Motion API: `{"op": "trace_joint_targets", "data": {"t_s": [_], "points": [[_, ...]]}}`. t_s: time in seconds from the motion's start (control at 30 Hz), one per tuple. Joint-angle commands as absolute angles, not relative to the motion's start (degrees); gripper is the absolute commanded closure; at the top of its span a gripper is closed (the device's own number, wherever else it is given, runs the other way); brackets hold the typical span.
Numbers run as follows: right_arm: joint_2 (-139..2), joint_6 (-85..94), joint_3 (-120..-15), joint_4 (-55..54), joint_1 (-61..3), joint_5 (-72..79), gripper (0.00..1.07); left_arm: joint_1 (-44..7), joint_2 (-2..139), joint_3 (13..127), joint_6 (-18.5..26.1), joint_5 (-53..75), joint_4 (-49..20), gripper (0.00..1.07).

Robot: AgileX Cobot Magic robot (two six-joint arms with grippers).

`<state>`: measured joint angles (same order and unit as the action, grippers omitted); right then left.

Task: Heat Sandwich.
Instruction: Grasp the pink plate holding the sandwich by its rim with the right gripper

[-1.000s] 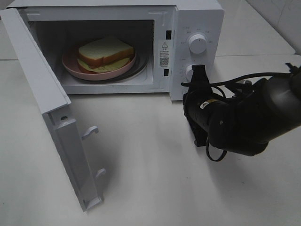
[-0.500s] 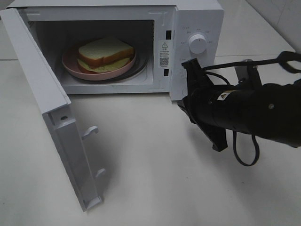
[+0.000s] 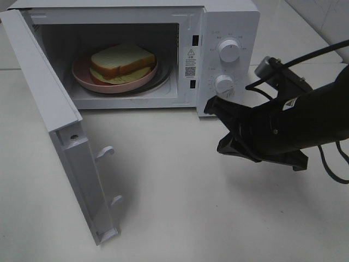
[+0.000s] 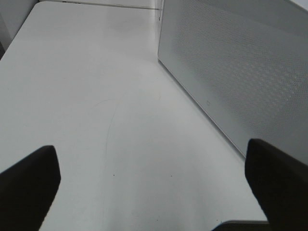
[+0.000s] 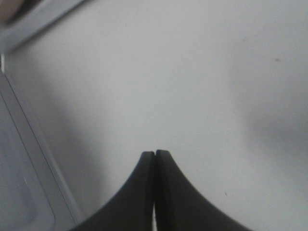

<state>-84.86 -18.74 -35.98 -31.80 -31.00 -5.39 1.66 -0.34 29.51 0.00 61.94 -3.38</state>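
Observation:
The sandwich [image 3: 122, 60] of pale bread lies on a round pink plate [image 3: 82, 77] inside the white microwave [image 3: 229, 22]. The microwave's door [image 3: 49, 98] stands wide open to the left. My right gripper [image 3: 211, 107] is shut and empty, just in front of the microwave's lower right corner, below the lower knob [image 3: 224, 83]. In the right wrist view its fingertips [image 5: 155, 154] touch each other above bare table. My left gripper [image 4: 154, 192] is open and empty beside the microwave's perforated side wall [image 4: 240, 67]. It is out of the exterior high view.
The upper knob [image 3: 229, 50] sits on the control panel. The open door's latch hooks [image 3: 104, 153] stick out over the white table [image 3: 174, 207]. A cable [image 3: 305, 54] loops over the right arm. The table's far edge and a seam run behind the microwave.
My right gripper has left the lower knob, swung down and turned onto its side. The lower knob now shows. Sandwich, plate and door have not moved.

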Motion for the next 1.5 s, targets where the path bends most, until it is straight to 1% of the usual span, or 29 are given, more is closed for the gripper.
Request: {"op": "trace_joint_targets", "data": {"t_s": [0.03,0.13,0.23,0.3,0.4,0.47,0.5,0.57,0.6,0.63,0.73,0.77,0.87,0.93,1.07,1.1,1.23,1.37,1.4,1.43,1.5], "points": [[-84.0,-13.87,-38.5,-24.69,-30.65,-16.62,1.06,1.78,-0.63,29.39,0.0,61.19,-3.84,0.08],[-84.0,-13.69,-39.82,-21.89,-30.71,-20.86,1.06,1.78,-0.63,29.39,0.0,61.19,-3.84,0.08],[-84.0,-11.92,-42.34,-18.16,-30.88,-28.53,1.05,1.78,-0.63,29.39,0.0,61.19,-3.84,0.08],[-84.0,-10.26,-42.91,-17.59,-30.88,-30.02,1.05,1.78,-0.63,29.39,0.0,61.19,-3.84,0.08],[-84.0,-1.78,-45.26,-15.13,-30.88,-37.93,1.03,1.78,-0.63,29.39,0.0,61.19,-3.84,0.08],[-84.0,0.0,-45.89,-14.84,-30.88,-39.71,1.02,1.78,-0.63,29.39,0.0,61.19,-3.84,0.08],[-84.0,4.87,-47.73,-14.44,-30.88,-44.12,1.02,1.78,-0.63,29.39,0.0,61.19,-3.84,0.08],[-84.0,10.43,-49.73,-14.44,-30.88,-48.36,1.01,1.78,-0.63,29.39,0.0,61.19,-3.84,0.08],[-84.0,10.43,-49.73,-14.44,-30.88,-48.36,1.01,1.78,-0.63,29.39,0.0,61.19,-3.84,0.08],[-84.0,15.93,-51.51,-14.44,-30.88,-51.74,1.0,1.78,-0.63,29.39,0.0,61.19,-3.84,0.08],[-84.0,24.35,-54.09,-14.44,-30.88,-56.78,0.99,1.78,-0.63,29.39,0.0,61.19,-3.84,0.08],[-84.0,24.35,-54.09,-14.44,-30.88,-56.78,0.99,1.78,-0.63,29.39,0.0,61.19,-3.84,0.08],[-84.0,35.58,-56.95,-14.38,-30.88,-62.28,0.98,1.78,-0.63,29.39,0.0,61.19,-3.84,0.08],[-84.0,38.22,-57.52,-14.38,-30.88,-62.97,0.98,1.78,-0.63,29.39,0.0,61.19,-3.84,0.08],[-84.0,49.1,-58.96,-12.83,-30.88,-62.4,0.98,1.78,-0.63,29.39,0.0,61.19,-3.84,0.08],[-84.0,49.1,-58.96,-12.83,-30.88,-62.4,0.98,1.78,-0.63,29.39,0.0,61.19,-3.84,0.08],[-84.0,66.58,-59.07,-6.65,-30.88,-61.88,0.96,1.78,-0.63,29.39,0.0,61.19,-3.84,0.08],[-84.0,71.28,-59.07,-4.87,-30.88,-59.7,0.93,1.78,-0.63,29.39,0.0,61.19,-3.84,0.08],[-84.0,71.51,-59.07,-3.5,-30.88,-57.41,0.9,1.78,-0.63,29.39,0.0,61.19,-3.84,0.08],[-84.0,71.51,-59.07,-3.5,-30.88,-57.41,0.9,1.78,-0.63,29.39,0.0,61.19,-3.84,0.08],[-84.0,71.51,-59.07,-2.52,-30.88,-54.77,0.85,1.78,-0.63,29.39,0.0,61.19,-3.84,0.08]]}}
